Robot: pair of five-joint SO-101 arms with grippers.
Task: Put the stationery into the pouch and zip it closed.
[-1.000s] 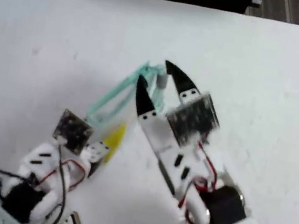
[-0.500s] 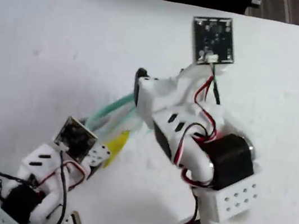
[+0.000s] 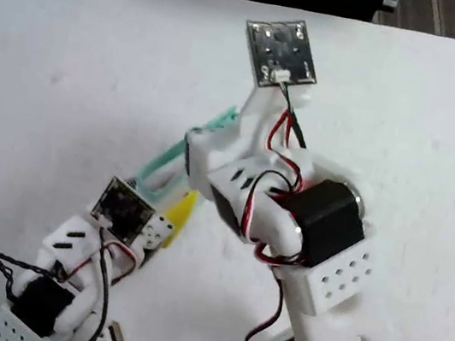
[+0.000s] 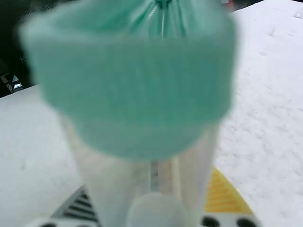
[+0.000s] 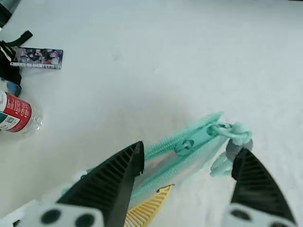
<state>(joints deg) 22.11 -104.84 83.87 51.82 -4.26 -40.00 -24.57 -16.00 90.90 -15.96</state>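
The pouch (image 3: 156,170) is clear plastic with teal trim and lies slantwise on the white table between the two arms. Its teal end (image 4: 137,90) sits close in front of the left wrist camera. My left gripper (image 3: 172,203) is shut on its near end, its yellow finger (image 4: 222,195) beside the clear wall. My right gripper (image 5: 189,149) is open, with its black fingers (image 5: 113,177) astride the pouch's far end (image 5: 182,147). The zipper pull (image 5: 226,128) and its cord lie just inside the other finger. I cannot make out what is inside the pouch.
The right arm's wrist (image 3: 245,169) hangs over the pouch's far half in the high view. A small bottle (image 5: 14,114), a printed card (image 5: 38,57) and a black strap (image 5: 14,40) lie far off on the table. Bare table surrounds the arms.
The right arm has swung forward and left over the pouch, tipping its wrist so the open fingers now point down around the pouch's far end. The left arm has barely moved.
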